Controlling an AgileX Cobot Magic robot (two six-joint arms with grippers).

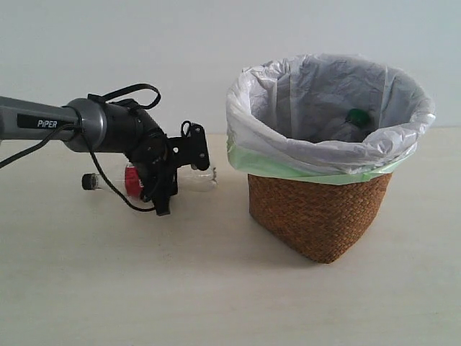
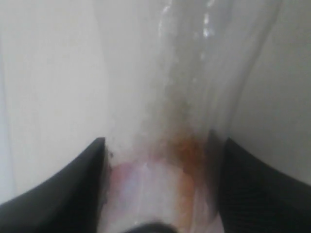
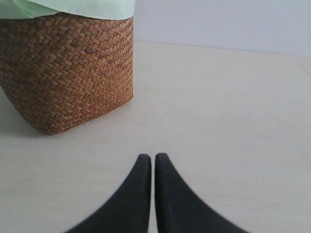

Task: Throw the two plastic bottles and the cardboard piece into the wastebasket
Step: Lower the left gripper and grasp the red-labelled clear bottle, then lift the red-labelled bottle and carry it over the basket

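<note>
The slimmer clear plastic bottle (image 1: 202, 177) with the black cap (image 1: 88, 181) and red label lies sideways at table height, left of the wastebasket (image 1: 317, 216). My left gripper (image 1: 161, 202) reaches down over its middle. In the left wrist view the bottle (image 2: 180, 97) fills the gap and both black fingers (image 2: 73, 189) press against its sides. The green-capped bottle (image 1: 356, 116) lies inside the lined wicker wastebasket. The cardboard piece is out of view. My right gripper (image 3: 153, 158) is shut and empty, low over the table near the wastebasket (image 3: 68, 73).
The translucent white bag (image 1: 324, 148) with its pale green edge folds over the basket's rim. A black cable loops off the left arm's wrist (image 1: 130, 94). A pale wall rises behind the light table (image 1: 144, 288).
</note>
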